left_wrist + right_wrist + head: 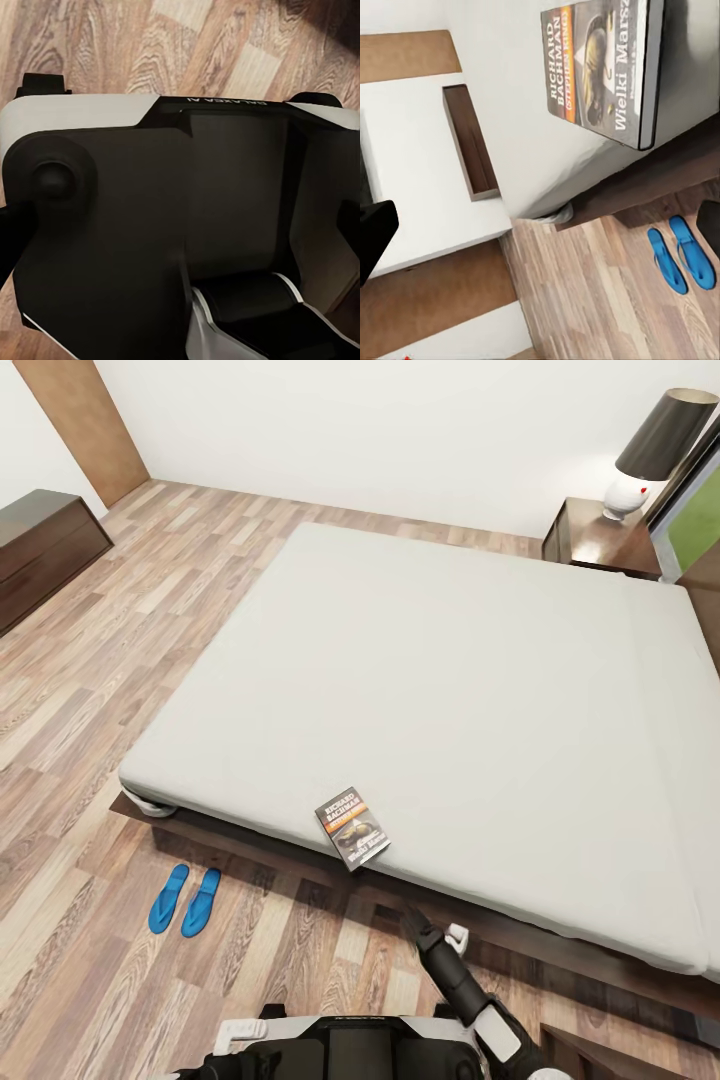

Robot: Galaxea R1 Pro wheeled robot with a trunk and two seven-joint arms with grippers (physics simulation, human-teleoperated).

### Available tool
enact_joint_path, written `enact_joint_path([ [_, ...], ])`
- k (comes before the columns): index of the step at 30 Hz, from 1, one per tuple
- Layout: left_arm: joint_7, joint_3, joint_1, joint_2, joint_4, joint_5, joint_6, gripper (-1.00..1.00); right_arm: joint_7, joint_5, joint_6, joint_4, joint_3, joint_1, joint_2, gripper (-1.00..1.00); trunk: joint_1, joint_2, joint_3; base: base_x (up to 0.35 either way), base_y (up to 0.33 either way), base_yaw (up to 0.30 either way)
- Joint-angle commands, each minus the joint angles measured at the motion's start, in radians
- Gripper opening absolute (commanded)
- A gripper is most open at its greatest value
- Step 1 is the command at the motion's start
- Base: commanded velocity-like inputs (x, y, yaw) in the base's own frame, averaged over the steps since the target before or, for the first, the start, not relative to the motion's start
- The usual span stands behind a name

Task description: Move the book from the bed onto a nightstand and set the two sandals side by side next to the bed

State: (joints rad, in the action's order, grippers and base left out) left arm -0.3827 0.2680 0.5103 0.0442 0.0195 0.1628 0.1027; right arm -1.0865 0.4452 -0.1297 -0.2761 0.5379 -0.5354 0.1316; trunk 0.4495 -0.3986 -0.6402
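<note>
Centrally, bed (420, 660) fills head view; book (353, 828) lies at mattress's near edge, lower centre, corner overhanging slightly. Two sandals (185, 900) side by side on plank floor (80, 690), lower left, just off bed corner. Nightstand (600, 540) with lamp (655, 450) upper right. Right hand (432, 930) lower centre, below book, apart from it; spread or pressed together, cannot tell. Dresser (40, 550) at left edge.

Smooth matt mattress (420, 690) (wood-plank floor (90, 690)).
</note>
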Motion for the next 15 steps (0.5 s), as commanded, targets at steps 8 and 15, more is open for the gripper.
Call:
enact_joint_path([
  [8, -0.002, 0.008, 0.001, 0.0, -0.001, 0.011, 0.005, 1.0, -0.001, 0.111, -0.016, -0.028, 0.0, 0.0, -0.001, 1.0, 0.0, -0.001, -0.001, 0.0, 0.0, 0.0],
  [15, -0.002, 0.008, 0.001, 0.0, -0.001, 0.01, 0.005, 1.0, -0.001, 0.152, -0.016, -0.029, -0.001, 0.0, -0.001, 1.0, 0.0, -0.001, -0.001, 0.0, 0.0, 0.0],
])
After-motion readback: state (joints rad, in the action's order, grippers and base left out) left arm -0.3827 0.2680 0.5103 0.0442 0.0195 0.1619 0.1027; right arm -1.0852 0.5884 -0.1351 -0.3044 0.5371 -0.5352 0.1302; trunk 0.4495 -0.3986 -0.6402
